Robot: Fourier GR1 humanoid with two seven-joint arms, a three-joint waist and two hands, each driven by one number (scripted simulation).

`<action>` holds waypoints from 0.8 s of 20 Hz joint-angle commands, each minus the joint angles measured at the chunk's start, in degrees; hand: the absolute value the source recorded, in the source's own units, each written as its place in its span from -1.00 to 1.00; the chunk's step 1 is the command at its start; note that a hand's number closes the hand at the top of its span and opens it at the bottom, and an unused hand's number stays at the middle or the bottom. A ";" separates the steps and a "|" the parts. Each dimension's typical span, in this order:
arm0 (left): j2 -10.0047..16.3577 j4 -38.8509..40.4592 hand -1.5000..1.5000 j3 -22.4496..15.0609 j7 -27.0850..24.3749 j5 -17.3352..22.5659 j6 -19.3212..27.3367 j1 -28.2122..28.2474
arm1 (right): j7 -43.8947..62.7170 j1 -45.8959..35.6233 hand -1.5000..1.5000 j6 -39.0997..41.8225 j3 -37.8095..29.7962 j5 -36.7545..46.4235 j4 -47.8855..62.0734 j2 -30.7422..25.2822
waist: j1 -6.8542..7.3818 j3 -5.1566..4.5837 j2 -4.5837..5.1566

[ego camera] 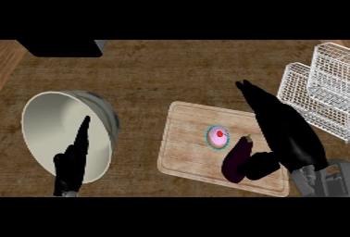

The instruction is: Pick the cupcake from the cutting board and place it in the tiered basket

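While both grey forearms come in from the counter's near edge, the right hand (pixel 287 132) hangs over the right side of the cutting board (pixel 188 157). Its fingers are straight and close together, pointing toward the far side, and it holds nothing. Its thumb lies low against a dark eggplant (pixel 237 159), though whether the two touch cannot be told. The left hand (pixel 74 159) rests open at lower left, fingers up, in front of a pale bowl (pixel 41 111) tipped on its side. Just beyond the eggplant, the cupcake (pixel 218 137), pink-topped with a red cherry, sits upright near the middle of the board, apart from every finger. Judged from this, the task is at its start, with the pick not yet made and the carry and placing all left to do. The eggplant crowds the cupcake's near right side, while open board lies to its left and far sides. Farther off at right, the white wire tiered basket (pixel 321 88) stands just past the board's far right corner, so the carry looks short. The wooden counter (pixel 178 69) stretches beyond it.
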 commanded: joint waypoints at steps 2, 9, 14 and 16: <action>-2.34 2.92 0.00 -2.23 1.55 -1.23 0.26 0.74 | 6.44 -3.23 -1.00 4.72 5.26 4.38 6.08 5.28 | 0.10 -0.53 0.46; -1.55 2.00 0.00 -0.32 3.20 -1.31 -0.47 0.00 | 9.86 -3.47 -1.00 9.10 4.37 4.26 5.85 10.29 | -0.42 -0.49 0.30; -0.78 1.41 0.00 1.21 1.13 0.04 -2.42 2.91 | 5.17 -1.91 -1.00 8.07 4.84 6.75 12.04 12.90 | -0.30 -0.47 0.37; -1.57 0.90 0.00 0.40 1.78 -0.79 -1.54 3.31 | 9.44 -2.54 -1.00 12.94 4.46 4.56 8.42 11.19 | -0.58 -0.50 0.24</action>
